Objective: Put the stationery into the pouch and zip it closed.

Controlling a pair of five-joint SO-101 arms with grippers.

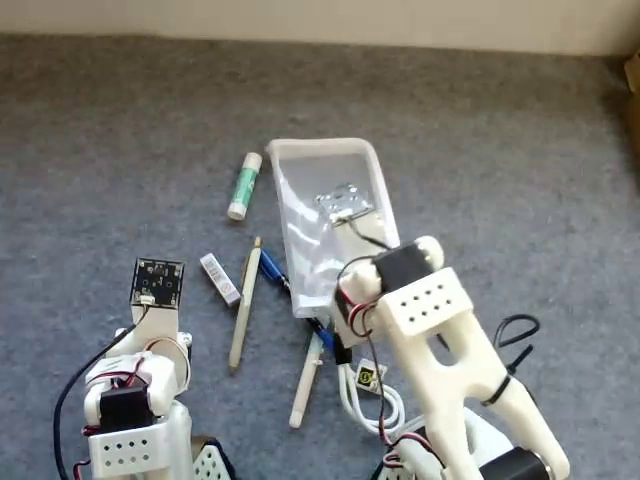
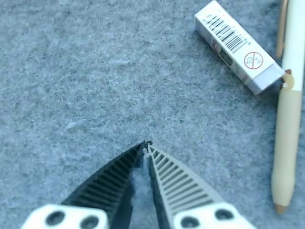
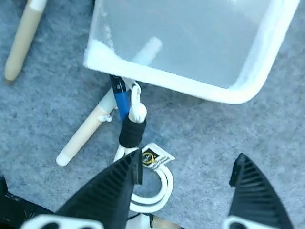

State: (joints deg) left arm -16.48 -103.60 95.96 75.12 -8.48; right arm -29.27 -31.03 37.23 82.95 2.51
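where grey carpet (image 1: pixel 100 150) meets a pale strip (image 1: pixel 300 15), pouch (image 1: pixel 335 195) and beige pen (image 1: pixel 243 300)

I take this for a small robotics test bench, lab or office I cannot tell: grey felt-like carpet surface (image 2: pixel 71 71) under my left claw (image 2: pixel 146 143), a pale wall strip (image 1: pixel 300 20) far beyond it, and a white plastic right arm (image 1: pixel 445 320) with bare red and black wiring.

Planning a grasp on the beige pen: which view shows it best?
The high view: the beige pen lies whole on the carpet beside the small white box. The left wrist view crops it at the frame edge; the right wrist view catches one end.
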